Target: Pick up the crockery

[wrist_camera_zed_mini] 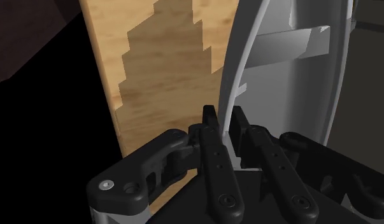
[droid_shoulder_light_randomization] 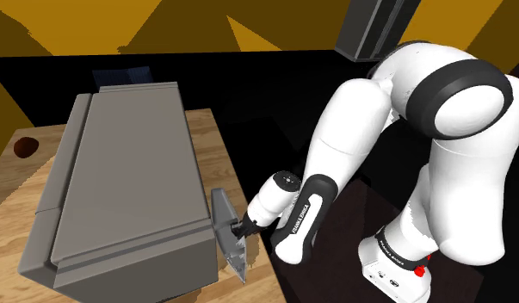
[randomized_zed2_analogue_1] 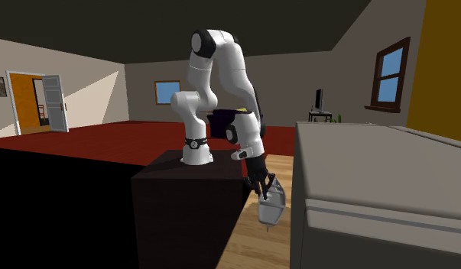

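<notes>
**Item:** crockery, one pale grey dish [droid_shoulder_light_randomization: 224,217], standing on edge with its rim upright.

**Position:**
- Shoulder view: lower middle of the frame, over the near corner of the wooden desk [droid_shoulder_light_randomization: 210,138]. The dish is just beside the front face of a large grey block [droid_shoulder_light_randomization: 128,189] that covers most of the desk top.
- Second exterior view: the dish [randomized_zed2_analogue_1: 273,206] hangs at lower centre, below the arm's hand and left of the grey block [randomized_zed2_analogue_1: 374,176], above the wooden desk [randomized_zed2_analogue_1: 255,241].
- Whether its lowest edge touches the wood cannot be told.

**Pincer:** the black pincer [droid_shoulder_light_randomization: 243,228] is pinched on the dish's rim.
- Wrist view: the pincer [wrist_camera_zed_mini: 225,121] has one finger [wrist_camera_zed_mini: 213,146] on the outer side of the curved rim and the other on the inner side. The dish [wrist_camera_zed_mini: 279,83] rises away from them, with the desk [wrist_camera_zed_mini: 158,76] behind.
- Second exterior view: the pincer [randomized_zed2_analogue_1: 261,186] points down and to the right.

**Arm:** the white arm [randomized_zed2_analogue_1: 221,69] is folded over and reaches down from the dark stand [randomized_zed2_analogue_1: 186,199].

**Surroundings:** red floor [randomized_zed2_analogue_1: 106,137], open door [randomized_zed2_analogue_1: 53,103] at far left, window [randomized_zed2_analogue_1: 393,72] at upper right
</notes>
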`<move>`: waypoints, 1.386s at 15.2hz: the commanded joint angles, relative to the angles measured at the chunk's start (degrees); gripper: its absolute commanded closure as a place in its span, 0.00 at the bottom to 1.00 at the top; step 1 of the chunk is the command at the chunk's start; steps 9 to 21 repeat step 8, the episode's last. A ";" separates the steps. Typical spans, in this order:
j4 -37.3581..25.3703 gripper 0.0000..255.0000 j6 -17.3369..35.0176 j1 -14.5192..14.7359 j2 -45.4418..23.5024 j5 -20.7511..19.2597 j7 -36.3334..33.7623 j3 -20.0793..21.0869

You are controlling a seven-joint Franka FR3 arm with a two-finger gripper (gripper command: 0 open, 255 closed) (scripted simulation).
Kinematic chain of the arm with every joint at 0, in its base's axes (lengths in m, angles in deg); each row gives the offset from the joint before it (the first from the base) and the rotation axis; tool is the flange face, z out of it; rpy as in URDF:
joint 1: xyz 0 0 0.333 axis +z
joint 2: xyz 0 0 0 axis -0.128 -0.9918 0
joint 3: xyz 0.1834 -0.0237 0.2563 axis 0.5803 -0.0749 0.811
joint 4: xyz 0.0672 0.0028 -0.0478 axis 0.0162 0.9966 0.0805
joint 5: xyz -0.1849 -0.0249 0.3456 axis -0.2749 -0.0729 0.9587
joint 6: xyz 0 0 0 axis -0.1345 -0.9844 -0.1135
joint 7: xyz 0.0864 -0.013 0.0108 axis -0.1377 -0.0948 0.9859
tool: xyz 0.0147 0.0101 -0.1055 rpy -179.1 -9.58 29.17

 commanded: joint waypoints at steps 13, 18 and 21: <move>2.31 1.00 -5.76 1.31 8.10 1.11 -0.36 -0.80; 2.31 1.00 -5.76 1.31 8.10 1.11 -0.36 -0.80; 2.31 1.00 -5.76 1.31 8.10 1.11 -0.36 -0.80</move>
